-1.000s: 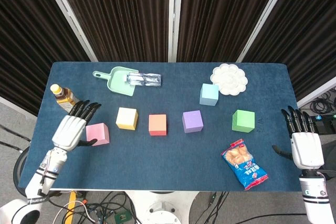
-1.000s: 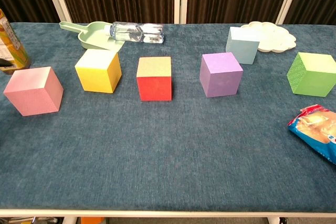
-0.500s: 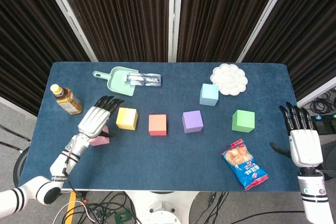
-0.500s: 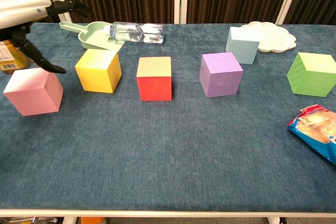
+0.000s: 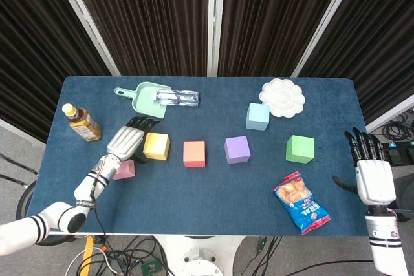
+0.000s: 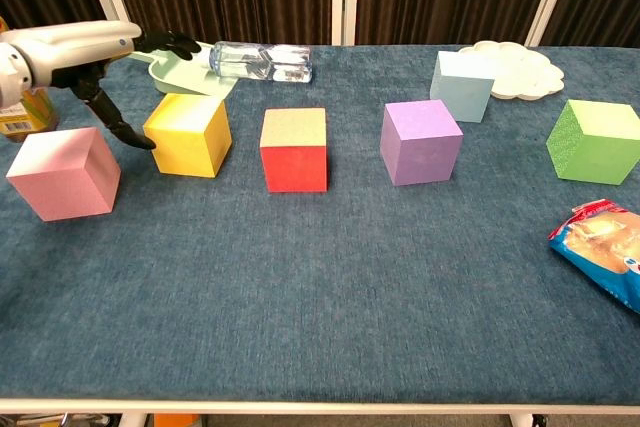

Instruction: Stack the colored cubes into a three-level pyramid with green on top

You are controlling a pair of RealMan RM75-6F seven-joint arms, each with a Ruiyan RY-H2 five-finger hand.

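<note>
Yellow cube (image 6: 187, 134) beside left hand (image 5: 126, 143).

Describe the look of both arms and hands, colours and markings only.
Left hand and right hand: glossy white shell on the back, black fingers. Forearms are white with black bands near the wrist, and a small blue-green mark sits on each hand's back. A thin cable is visible on the left arm.
</note>
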